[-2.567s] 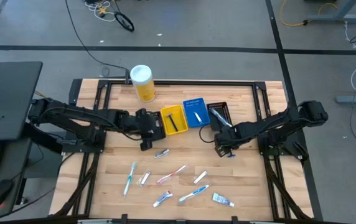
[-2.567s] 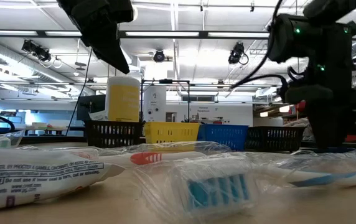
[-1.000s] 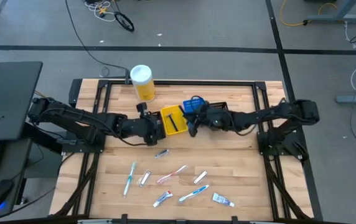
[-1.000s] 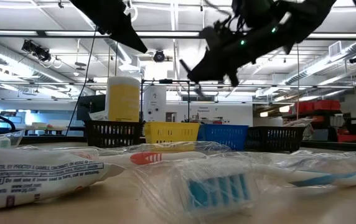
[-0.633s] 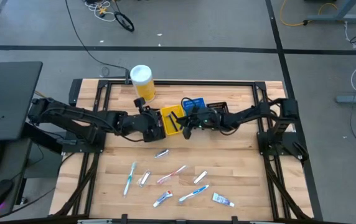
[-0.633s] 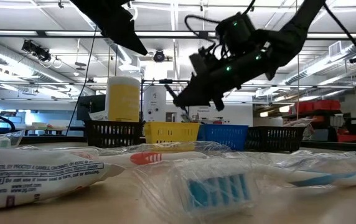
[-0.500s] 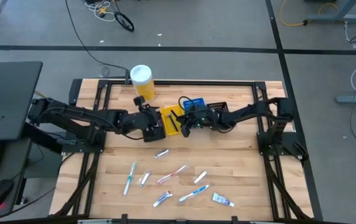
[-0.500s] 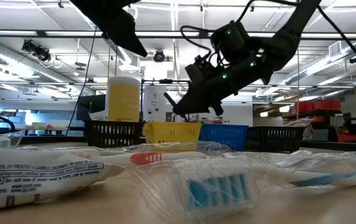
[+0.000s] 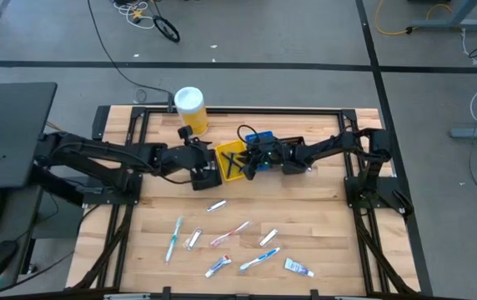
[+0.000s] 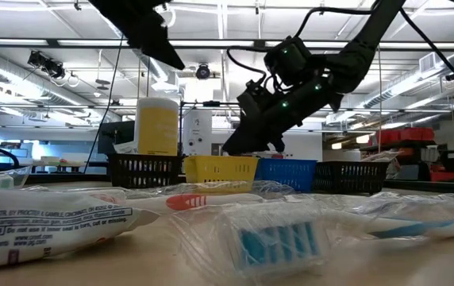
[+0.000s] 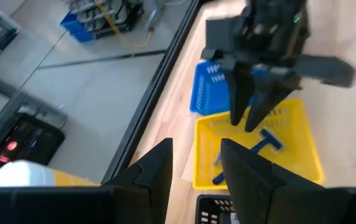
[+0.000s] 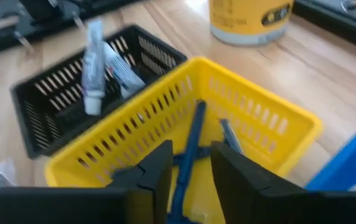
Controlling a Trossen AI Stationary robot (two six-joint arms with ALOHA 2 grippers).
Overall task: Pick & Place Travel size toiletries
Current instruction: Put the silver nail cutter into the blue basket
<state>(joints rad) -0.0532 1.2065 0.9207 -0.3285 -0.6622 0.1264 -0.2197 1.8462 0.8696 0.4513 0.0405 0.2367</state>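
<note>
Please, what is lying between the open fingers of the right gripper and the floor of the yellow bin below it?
A blue razor lies in the yellow bin under the open right gripper; the right wrist view shows it best, and the left wrist view confirms it.

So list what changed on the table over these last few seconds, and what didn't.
The right gripper swung from open table near the black bin on the right across to the yellow bin, and its jaws opened there; a blue razor lies in the bin beneath them. The left gripper drifted slightly, ending beside that bin. The toiletries loose on the table and the yellow canister stayed put.
</note>
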